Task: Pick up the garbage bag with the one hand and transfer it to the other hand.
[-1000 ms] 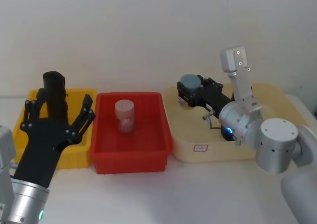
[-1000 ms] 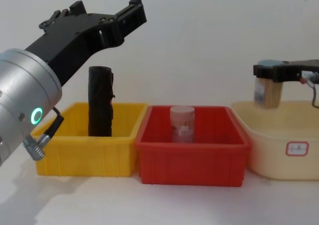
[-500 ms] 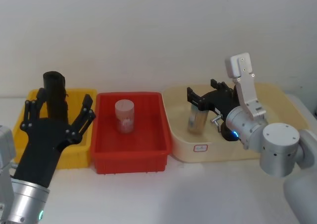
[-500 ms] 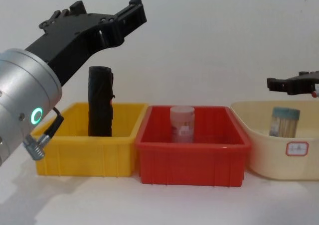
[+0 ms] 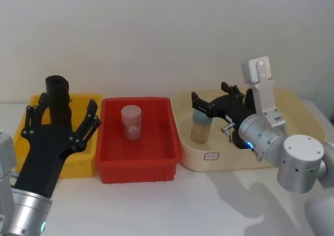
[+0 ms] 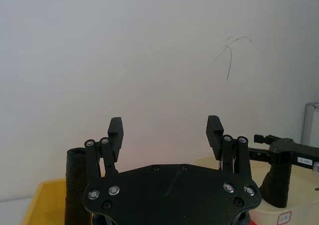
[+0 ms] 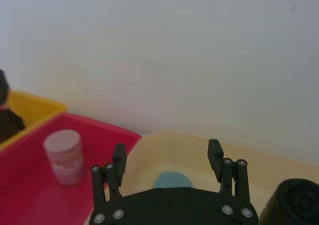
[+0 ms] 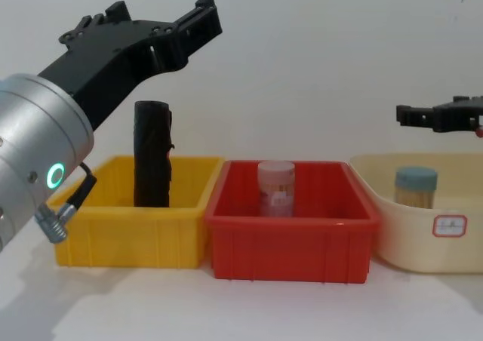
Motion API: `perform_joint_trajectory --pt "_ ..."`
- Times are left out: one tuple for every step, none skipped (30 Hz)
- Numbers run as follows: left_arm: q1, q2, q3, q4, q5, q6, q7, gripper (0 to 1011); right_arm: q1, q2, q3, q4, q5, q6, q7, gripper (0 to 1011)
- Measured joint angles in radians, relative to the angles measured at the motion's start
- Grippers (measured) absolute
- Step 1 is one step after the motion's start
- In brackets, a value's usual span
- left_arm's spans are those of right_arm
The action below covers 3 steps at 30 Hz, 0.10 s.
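On the white table (image 5: 156, 204), three bins stand side by side: a cream tub (image 5: 292, 155) on the right, a red bin (image 5: 138, 165) in the middle and a yellow bin (image 5: 83, 163) on the left. The left gripper (image 5: 61, 122), on the arm with the green ring, hangs above the yellow bin with fingers spread wide and empty, while the right gripper (image 5: 211, 104), equally open and empty, hovers over a blue-capped jar (image 5: 200, 125) standing in the cream tub. The garbage bag (image 8: 152, 155) stands upright in the yellow bin, and a pale pink-lidded jar (image 5: 131, 122) stands in the red one.
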Motion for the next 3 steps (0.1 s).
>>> perform_joint_trajectory --pt "0.0 0.0 0.0 0.0 0.0 0.0 0.0 1001 -0.009 0.0 0.002 -0.017 0.004 0.003 0.005 1000" --pt "0.0 0.0 0.0 0.0 0.0 0.0 0.0 1001 -0.017 0.0 0.004 -0.031 0.008 0.006 0.008 1000" --pt "0.0 0.0 0.0 0.0 0.0 0.0 0.0 1001 -0.02 0.0 0.004 -0.037 0.01 0.007 0.011 1000"
